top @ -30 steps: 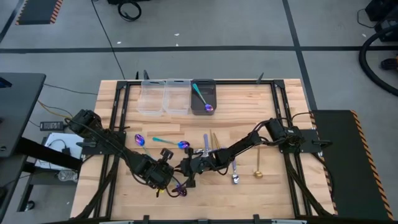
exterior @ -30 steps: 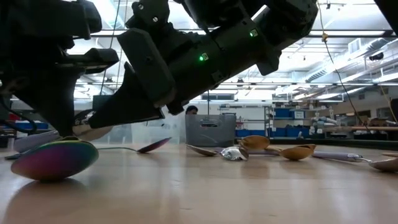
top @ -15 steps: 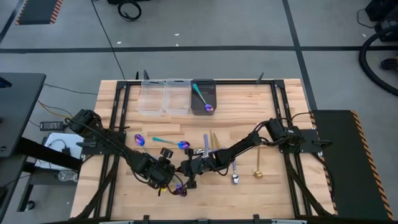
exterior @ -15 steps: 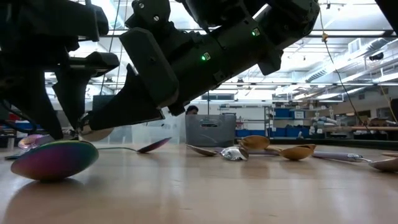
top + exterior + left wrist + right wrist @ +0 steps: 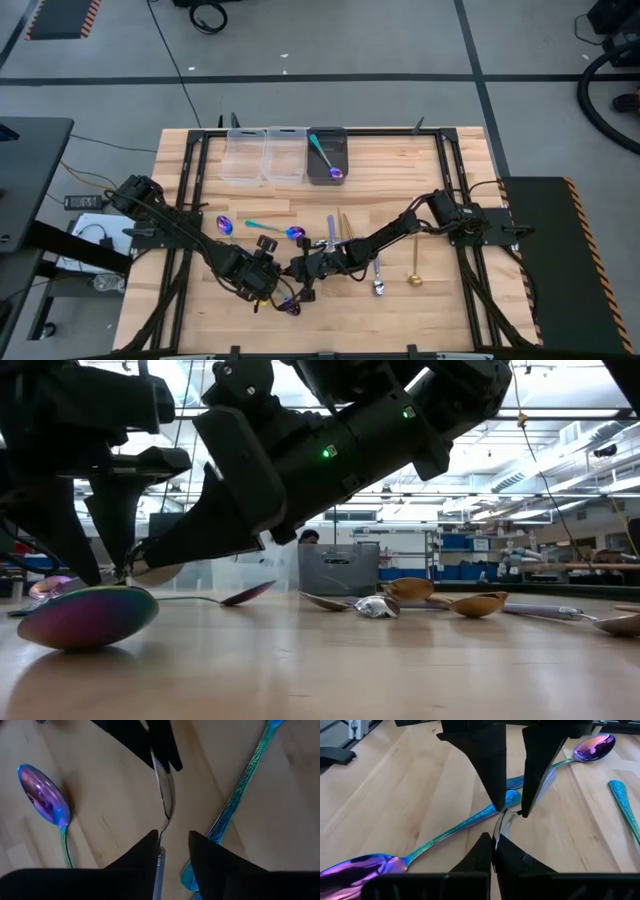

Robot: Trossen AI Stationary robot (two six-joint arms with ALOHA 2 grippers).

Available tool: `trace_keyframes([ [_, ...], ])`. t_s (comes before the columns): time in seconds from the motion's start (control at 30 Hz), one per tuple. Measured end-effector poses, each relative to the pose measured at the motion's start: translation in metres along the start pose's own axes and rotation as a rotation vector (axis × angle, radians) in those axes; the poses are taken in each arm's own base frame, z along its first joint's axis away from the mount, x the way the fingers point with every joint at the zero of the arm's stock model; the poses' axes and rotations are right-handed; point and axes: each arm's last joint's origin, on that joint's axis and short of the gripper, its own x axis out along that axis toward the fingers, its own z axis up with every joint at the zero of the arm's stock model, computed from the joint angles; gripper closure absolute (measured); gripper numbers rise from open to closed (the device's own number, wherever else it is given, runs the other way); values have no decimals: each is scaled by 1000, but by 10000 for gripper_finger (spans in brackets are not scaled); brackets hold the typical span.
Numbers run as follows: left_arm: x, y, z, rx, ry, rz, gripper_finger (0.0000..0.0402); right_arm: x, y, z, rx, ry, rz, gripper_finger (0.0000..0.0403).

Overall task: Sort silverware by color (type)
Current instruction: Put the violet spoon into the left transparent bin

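Observation:
A silver spoon (image 5: pixel 166 795) with a lilac handle (image 5: pixel 159 870) is near the table's front middle, and my right gripper (image 5: pixel 495 842) is shut on it. My left gripper (image 5: pixel 172 837) is open, pointing steeply down. Its two fingers stand on either side of the spoon's handle, which runs close along one finger. In the high view the two grippers meet tip to tip, left gripper (image 5: pixel 272 285) and right gripper (image 5: pixel 298 270). Iridescent spoons with teal handles (image 5: pixel 42 795) (image 5: pixel 240 785) lie flat on the wood beside them. My right gripper pinches the silver spoon's bowl at its tip end (image 5: pixel 499 827) between its two fingers. The fingers slant down from the table's right side and lie along the spoon. The bowl (image 5: pixel 150 572) is just off the wood. Whether my left gripper touches the handle, I cannot tell.
Two clear bins (image 5: pixel 264 156) and a dark bin (image 5: pixel 327 140) stand at the far edge, the dark one with an iridescent spoon (image 5: pixel 325 160) in it. More spoons lie mid-table: iridescent (image 5: pixel 224 224), lilac-handled (image 5: pixel 330 232), gold (image 5: pixel 413 270), silver (image 5: pixel 378 280). Another iridescent spoon (image 5: pixel 290 305) lies near the front.
My left gripper has opened around the silver spoon's handle without moving away. The spoon has shifted a little, and my right gripper has closed on it.

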Motion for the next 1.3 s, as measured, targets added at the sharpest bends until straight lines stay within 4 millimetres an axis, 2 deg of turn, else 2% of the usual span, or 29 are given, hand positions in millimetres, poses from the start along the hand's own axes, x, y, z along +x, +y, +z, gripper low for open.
trace_keyframes([
  [0.23, 1, 3, 1, 0, -5, 13, 311, -2, 1, 4, -8, -15, 3, 389],
  [0.33, 2, 6, 2, -7, -13, 15, 337, -3, 1, 6, -6, -30, 6, 389],
  [0.43, 2, 6, 2, 25, -13, 10, 381, -3, 2, 7, -8, -33, 7, 389],
  [0.53, 3, 6, 2, 45, -11, 9, 389, -3, 2, 7, -7, -34, 13, 386],
  [0.8, -4, 6, -1, 26, 6, 7, 395, -15, 0, 23, 14, -42, 8, 326],
  [1.07, -38, 19, -6, -25, -74, 10, 396, -40, -3, 48, 5, -9, -6, 264],
  [1.3, -66, 39, -23, -53, -76, 41, 396, -72, -10, 66, -25, 64, -110, 235],
])
